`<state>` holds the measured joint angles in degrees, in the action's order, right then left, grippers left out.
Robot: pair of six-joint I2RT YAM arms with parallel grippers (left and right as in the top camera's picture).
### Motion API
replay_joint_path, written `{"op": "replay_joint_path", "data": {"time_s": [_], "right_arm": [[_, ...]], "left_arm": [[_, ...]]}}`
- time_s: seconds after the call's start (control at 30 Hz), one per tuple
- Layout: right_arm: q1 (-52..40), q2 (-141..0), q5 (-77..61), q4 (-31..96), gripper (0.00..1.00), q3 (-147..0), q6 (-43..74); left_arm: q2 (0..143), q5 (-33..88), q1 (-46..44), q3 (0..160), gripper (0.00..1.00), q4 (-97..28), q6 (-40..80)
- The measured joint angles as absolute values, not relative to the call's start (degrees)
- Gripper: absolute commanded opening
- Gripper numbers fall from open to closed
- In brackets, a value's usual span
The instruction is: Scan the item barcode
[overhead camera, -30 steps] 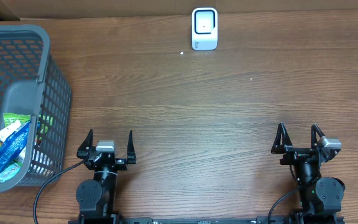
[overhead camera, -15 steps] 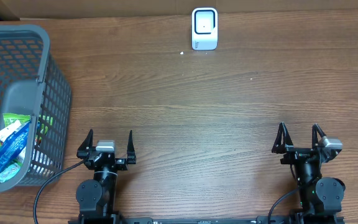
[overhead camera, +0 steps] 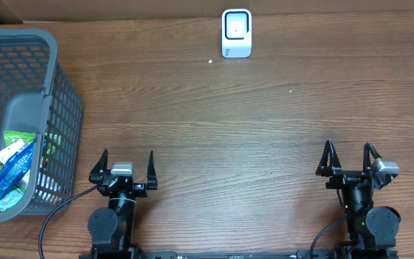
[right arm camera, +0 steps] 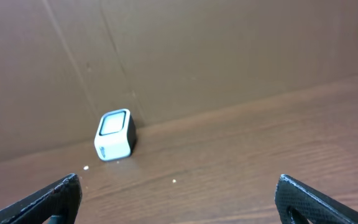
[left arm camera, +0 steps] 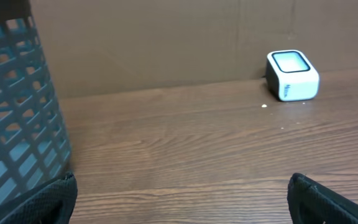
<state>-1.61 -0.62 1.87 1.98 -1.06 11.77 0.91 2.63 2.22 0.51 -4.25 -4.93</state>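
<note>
A white barcode scanner [overhead camera: 236, 32] stands at the table's far edge, also visible as the scanner [left arm camera: 293, 75] in the left wrist view and the scanner [right arm camera: 115, 135] in the right wrist view. Packaged items [overhead camera: 13, 167], blue, green and white, lie inside the grey basket [overhead camera: 62, 122] at the left. My left gripper [overhead camera: 127, 164] sits open near the front edge, just right of the basket, holding nothing. My right gripper [overhead camera: 348, 158] is open at the front right, empty too. In both wrist views only bare wood shows between the fingertips.
A brown cardboard wall [left arm camera: 166, 43] backs the table behind the scanner. The basket wall [left arm camera: 17, 118] fills the left of the left wrist view. Small white specks [overhead camera: 210, 61] lie on the wood near the scanner.
The right gripper has shifted very slightly to the right. Nothing else has moved.
</note>
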Motion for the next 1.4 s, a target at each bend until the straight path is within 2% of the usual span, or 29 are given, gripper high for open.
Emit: {"op": "replay_joint_path", "data": {"time_s": [0.37, 0.83, 1.13, 1.4], "right_arm": [[-1.61, -0.62, -4.45, -3.88, 1.0, -1.06, 9.54], [-1.61, -0.62, -15.03, 0.99, 1.0, -6.52, 4.78], [-1.61, -0.64, -17.47, 11.49, 1.0, -17.8, 0.34], [-1.61, -5.65, -18.7, 16.88, 1.0, -29.08, -3.92]], "left_arm": [[0.91, 9.85, 2.22, 0.67, 1.0, -3.25, -4.95], [2.26, 13.82, 2.22, 16.73, 1.0, -16.36, -5.13], [16.05, 19.79, 2.22, 31.92, 1.0, -19.25, -5.13], [35.2, 23.18, 2.22, 53.1, 1.0, -33.21, -5.45]]}}
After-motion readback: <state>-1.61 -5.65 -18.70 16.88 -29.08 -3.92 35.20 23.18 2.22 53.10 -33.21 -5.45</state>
